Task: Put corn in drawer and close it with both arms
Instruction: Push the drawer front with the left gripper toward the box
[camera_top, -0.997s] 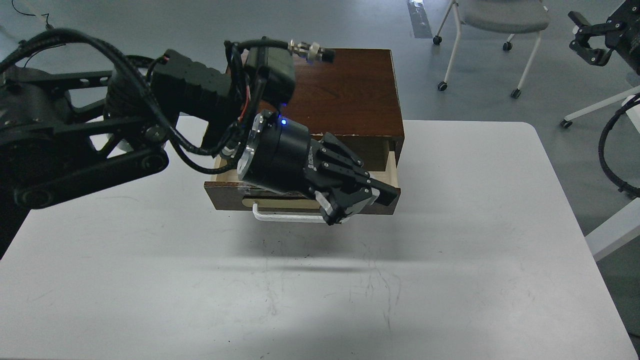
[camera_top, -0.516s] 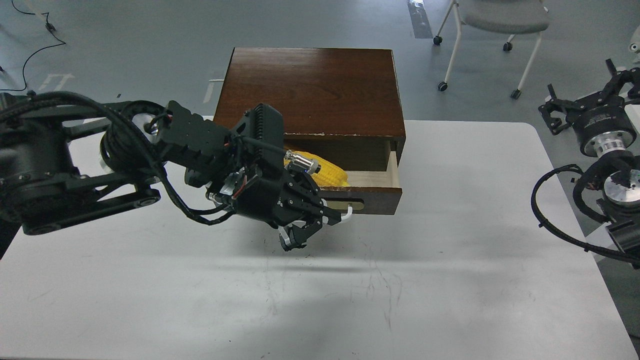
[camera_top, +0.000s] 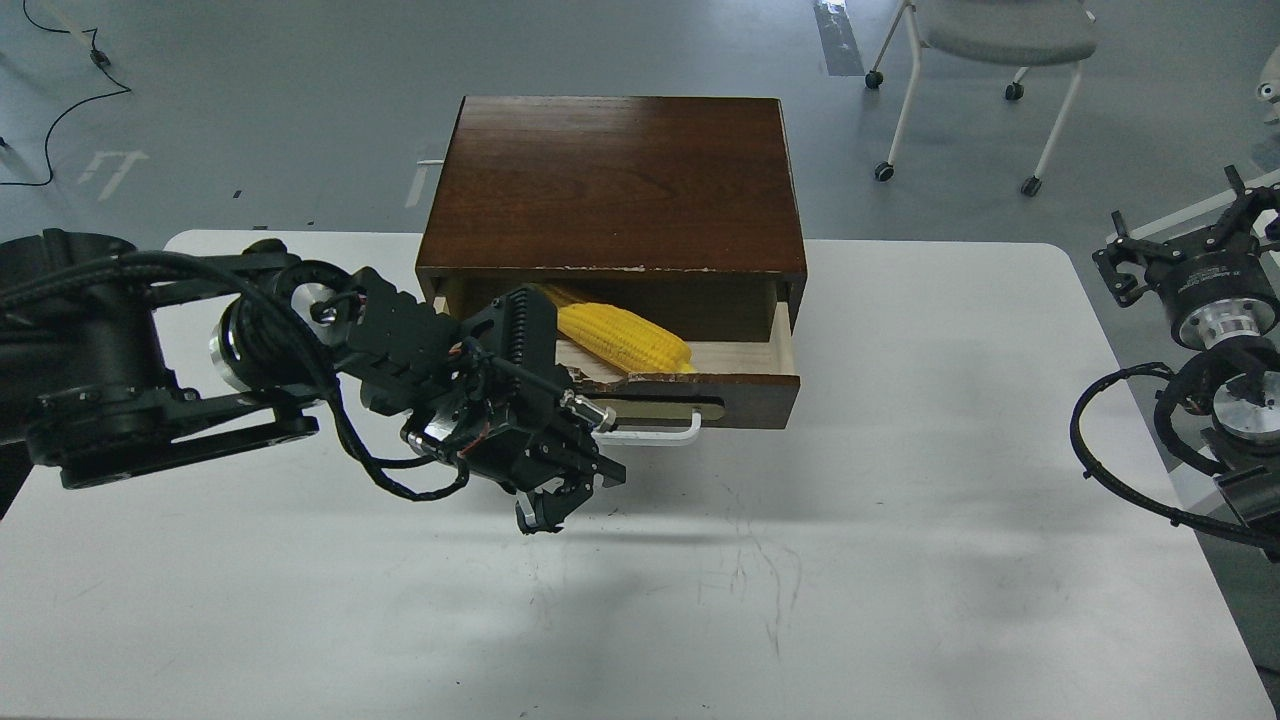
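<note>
You see a grey floor (camera_top: 260, 90), a wheeled grey chair (camera_top: 1000, 40) at the top right, and the scuffed white surface (camera_top: 900, 560).

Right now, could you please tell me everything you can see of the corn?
The corn is a single bright yellow cob with rows of kernels, plastic-looking, tapering to a rounded tip at its right end. It lies on its side, slanted, inside the open drawer on the pale wood bottom, toward the left half. Its left end is hidden behind the left gripper's arm. Nothing grips it; the tip sits close behind the drawer's front panel.
</note>
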